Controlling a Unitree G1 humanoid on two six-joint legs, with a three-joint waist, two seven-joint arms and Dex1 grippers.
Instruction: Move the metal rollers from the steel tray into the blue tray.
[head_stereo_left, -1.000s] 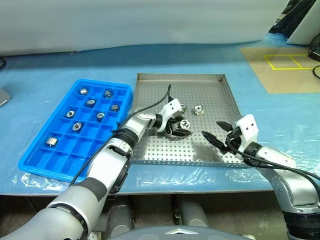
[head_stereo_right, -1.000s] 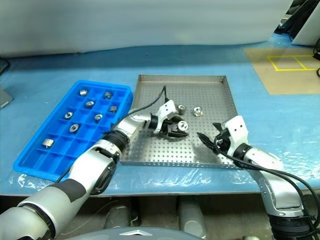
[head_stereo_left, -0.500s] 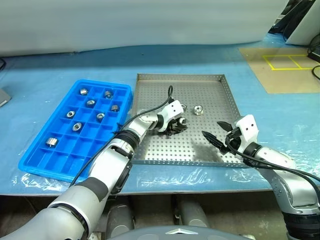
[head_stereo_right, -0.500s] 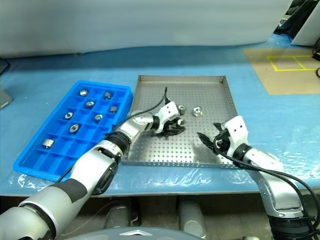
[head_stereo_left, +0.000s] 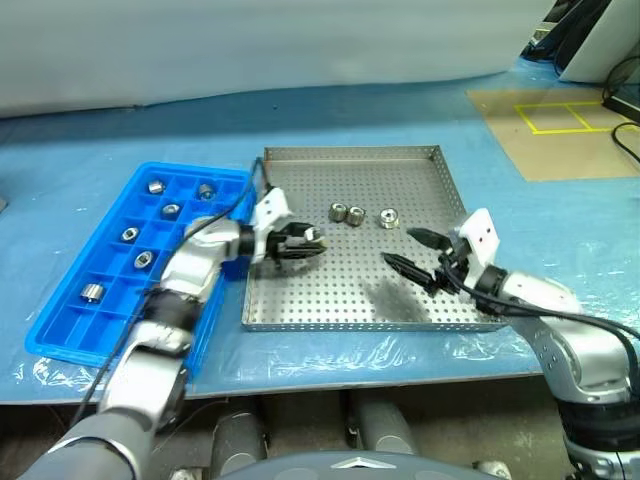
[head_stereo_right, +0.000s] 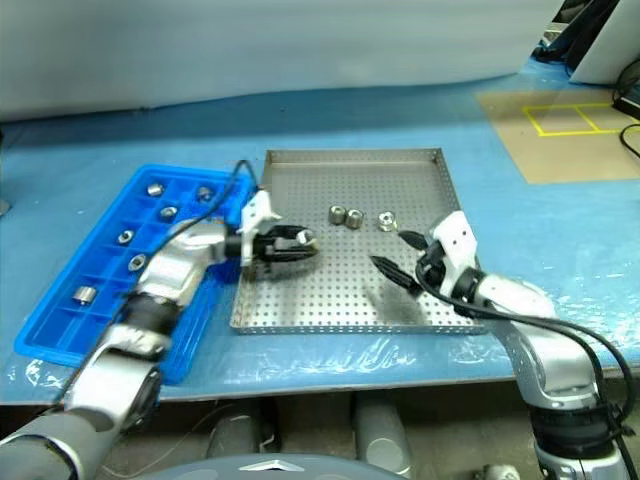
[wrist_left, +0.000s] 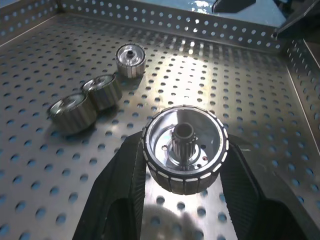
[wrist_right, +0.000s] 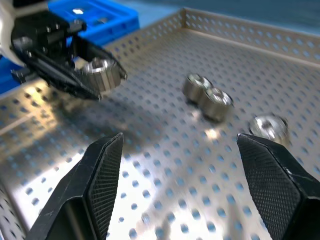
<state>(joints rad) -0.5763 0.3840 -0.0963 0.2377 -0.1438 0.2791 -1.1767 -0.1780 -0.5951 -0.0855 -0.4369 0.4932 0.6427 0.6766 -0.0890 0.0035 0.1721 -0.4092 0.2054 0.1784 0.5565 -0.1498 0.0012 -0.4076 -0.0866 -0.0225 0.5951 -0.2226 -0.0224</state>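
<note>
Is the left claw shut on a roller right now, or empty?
Shut on one: the left claw has its two black fingers pressed against a shiny silver metal roller, carried above the perforated steel tray.

- No text, label, brand or number can be read on anything here.
- The nearest to a sign: a yellow outlined rectangle (head_stereo_left: 553, 116) marked on the brown floor panel (head_stereo_left: 560, 150); it carries no writing.
</note>
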